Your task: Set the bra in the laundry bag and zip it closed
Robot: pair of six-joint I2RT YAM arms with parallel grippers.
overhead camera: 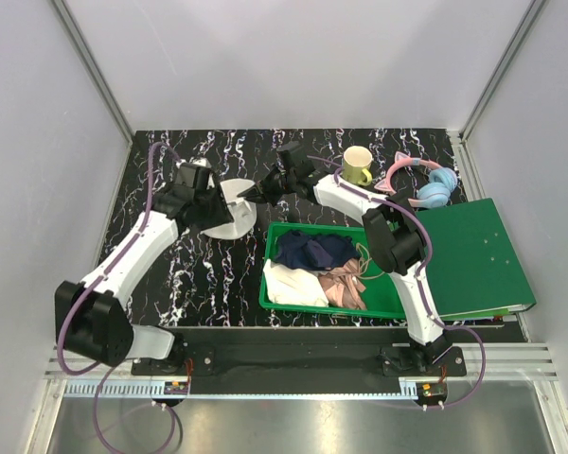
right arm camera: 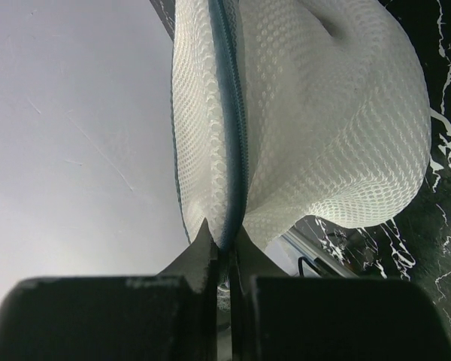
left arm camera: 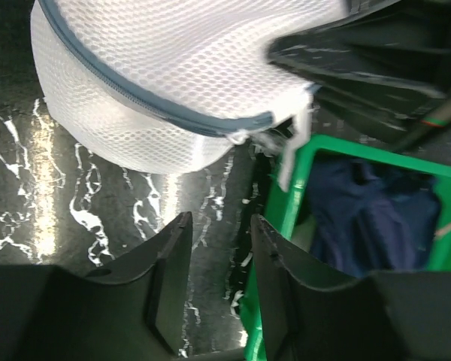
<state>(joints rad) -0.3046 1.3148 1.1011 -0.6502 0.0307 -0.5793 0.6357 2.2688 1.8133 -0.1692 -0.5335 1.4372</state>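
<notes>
The laundry bag [overhead camera: 239,219] is a white mesh round case with a grey-blue rim zipper, held up off the dark marbled table. My right gripper [overhead camera: 257,193] is shut on its zipper rim [right arm camera: 227,150]; in the right wrist view the rim runs straight into the pinched fingertips [right arm camera: 224,237]. My left gripper [overhead camera: 218,210] sits just left of the bag. In the left wrist view its jaws [left arm camera: 219,222] stand apart with only table between them, below the laundry bag [left arm camera: 173,75]. The zipper's end and a white tab [left arm camera: 289,154] hang by the bin's corner. The bra is hidden.
A green bin [overhead camera: 270,274] in front of the bag holds a navy garment [overhead camera: 312,251], a cream cloth [overhead camera: 292,284] and a pink-beige garment [overhead camera: 346,284]. A yellow mug [overhead camera: 357,165], pink and blue headphones [overhead camera: 426,184] and a green binder [overhead camera: 478,255] lie to the right.
</notes>
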